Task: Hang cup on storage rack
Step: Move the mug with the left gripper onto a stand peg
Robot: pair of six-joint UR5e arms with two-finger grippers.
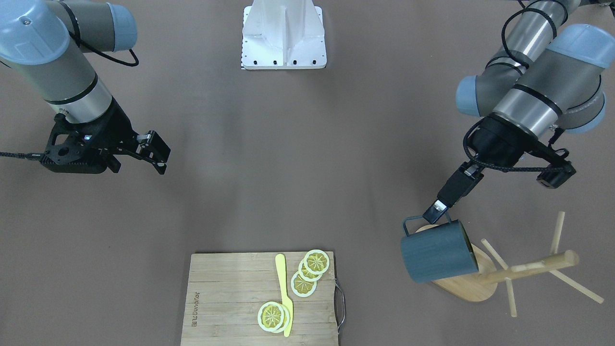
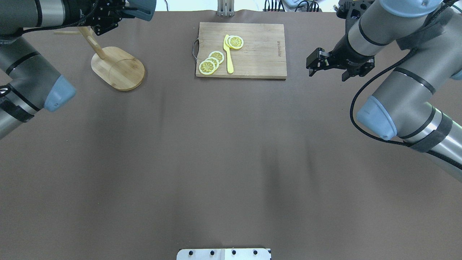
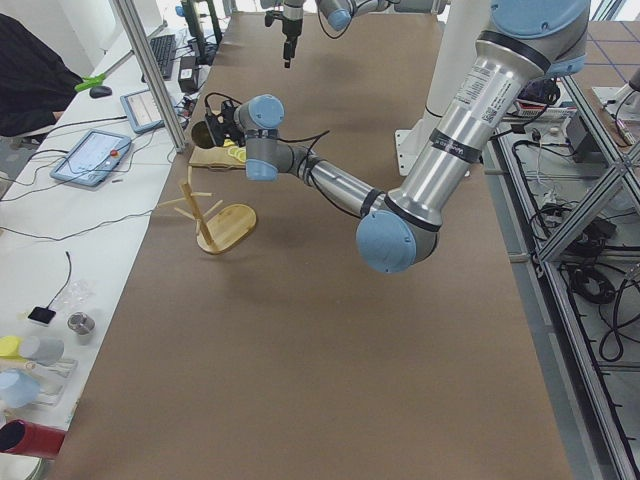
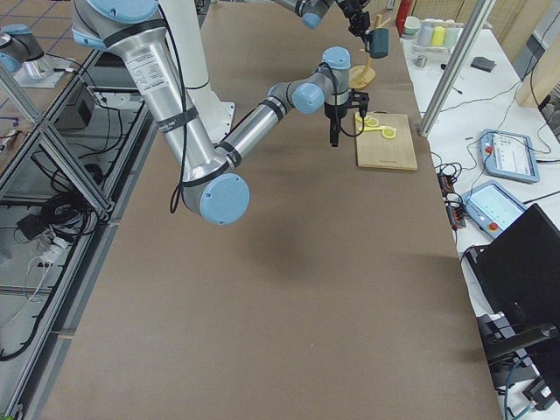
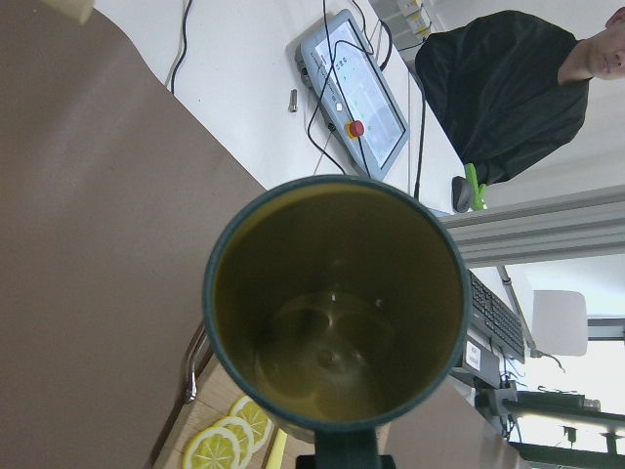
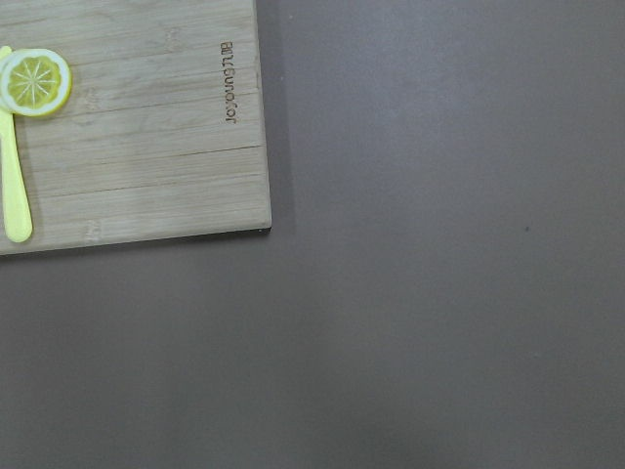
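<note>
The dark slate-blue cup (image 1: 437, 252) hangs tilted on its side over the oval base of the bamboo storage rack (image 1: 473, 286), its mouth turned toward the post (image 1: 533, 267) and its pegs. My left gripper (image 1: 435, 211) is shut on the cup's loop handle (image 1: 412, 224). The left wrist view looks straight into the cup's yellowish-olive inside (image 5: 337, 313). In the overhead view the rack's base (image 2: 117, 68) lies at the far left, with the left gripper (image 2: 108, 16) above its post. My right gripper (image 1: 158, 154) is open and empty above bare table, right of the board in the overhead view (image 2: 317, 63).
A slatted wooden cutting board (image 1: 230, 298) with lemon slices (image 1: 307, 271) and a yellow knife (image 1: 284, 293) lies mid-table at the far edge. The robot's white mount (image 1: 283, 36) is at the near edge. Tablets and a person (image 5: 508, 88) are beyond the far edge.
</note>
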